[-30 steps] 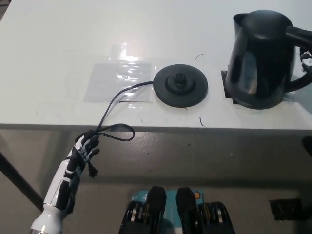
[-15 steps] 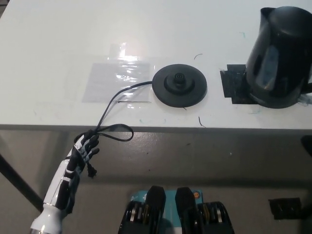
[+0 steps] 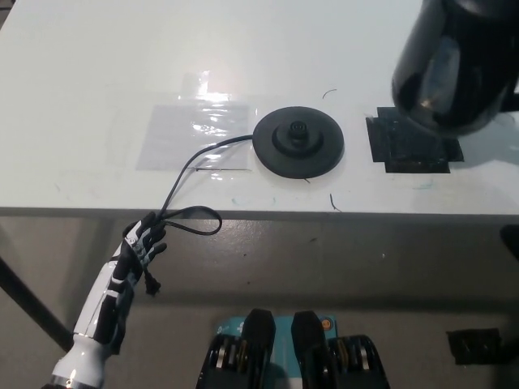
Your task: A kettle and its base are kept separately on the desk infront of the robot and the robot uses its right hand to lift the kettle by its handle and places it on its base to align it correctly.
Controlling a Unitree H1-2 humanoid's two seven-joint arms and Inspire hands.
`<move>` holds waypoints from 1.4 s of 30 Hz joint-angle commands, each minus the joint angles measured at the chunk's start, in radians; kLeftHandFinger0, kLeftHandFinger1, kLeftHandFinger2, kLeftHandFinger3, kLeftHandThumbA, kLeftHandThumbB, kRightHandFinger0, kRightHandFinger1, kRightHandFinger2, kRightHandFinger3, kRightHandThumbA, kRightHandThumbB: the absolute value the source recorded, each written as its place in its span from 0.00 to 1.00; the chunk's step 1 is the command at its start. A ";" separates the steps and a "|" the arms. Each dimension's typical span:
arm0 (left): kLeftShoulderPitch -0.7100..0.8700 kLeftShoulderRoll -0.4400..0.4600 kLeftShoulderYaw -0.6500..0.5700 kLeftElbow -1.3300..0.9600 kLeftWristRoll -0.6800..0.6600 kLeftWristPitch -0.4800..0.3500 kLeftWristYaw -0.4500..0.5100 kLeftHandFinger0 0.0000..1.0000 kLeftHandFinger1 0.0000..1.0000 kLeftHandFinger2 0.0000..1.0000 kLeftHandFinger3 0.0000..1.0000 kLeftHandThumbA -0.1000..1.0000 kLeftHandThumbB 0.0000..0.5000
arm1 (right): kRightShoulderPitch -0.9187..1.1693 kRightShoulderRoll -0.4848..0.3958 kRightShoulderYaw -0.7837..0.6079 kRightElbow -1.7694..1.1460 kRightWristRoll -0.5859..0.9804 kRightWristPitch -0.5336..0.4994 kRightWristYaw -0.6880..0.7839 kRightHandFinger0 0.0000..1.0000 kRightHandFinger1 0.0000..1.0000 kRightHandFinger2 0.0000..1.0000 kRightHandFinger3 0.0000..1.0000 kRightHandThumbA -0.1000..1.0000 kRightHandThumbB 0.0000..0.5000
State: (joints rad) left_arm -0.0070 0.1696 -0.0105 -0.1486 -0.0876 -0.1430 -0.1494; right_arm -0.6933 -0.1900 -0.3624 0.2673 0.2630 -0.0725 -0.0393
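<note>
Kettle raised off desk, right of base; fingers unseen.

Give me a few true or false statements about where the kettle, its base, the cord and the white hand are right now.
1. The kettle sits on its base. False: it is lifted at the upper right, apart from the base.
2. A black tape square lies uncovered right of the base. True.
3. The cord runs off the desk's front edge. True.
4. The white left hand rests on the desk. False: it hangs below the edge.
</note>
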 commanded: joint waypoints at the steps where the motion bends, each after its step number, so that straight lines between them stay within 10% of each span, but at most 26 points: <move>1: -0.010 0.020 -0.002 -0.024 0.007 -0.017 -0.017 1.00 1.00 1.00 1.00 1.00 0.22 | -0.117 0.018 0.036 -0.080 0.015 -0.022 -0.005 0.00 0.10 0.47 0.17 0.00 0.24; 17: -0.008 0.023 0.000 -0.025 0.003 -0.009 -0.025 1.00 1.00 1.00 1.00 1.00 0.19 | -0.194 0.148 0.142 0.114 -0.059 -0.107 -0.043 0.00 0.24 0.57 0.40 0.00 0.27; 25: -0.002 0.020 0.001 -0.023 0.004 -0.011 -0.027 1.00 1.00 1.00 1.00 1.00 0.20 | -0.236 0.202 0.156 0.227 -0.082 -0.177 -0.055 0.00 0.11 0.42 0.22 0.00 0.30; 42: -0.005 0.018 0.004 -0.020 0.001 -0.020 -0.029 1.00 1.00 1.00 1.00 1.00 0.23 | -0.295 0.230 0.149 0.367 -0.128 -0.180 -0.148 0.00 0.12 0.44 0.28 0.00 0.21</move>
State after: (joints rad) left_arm -0.0065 0.1733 -0.0090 -0.1489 -0.0846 -0.1422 -0.1681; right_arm -0.8687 0.0371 -0.2115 0.6544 0.1346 -0.1403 -0.1600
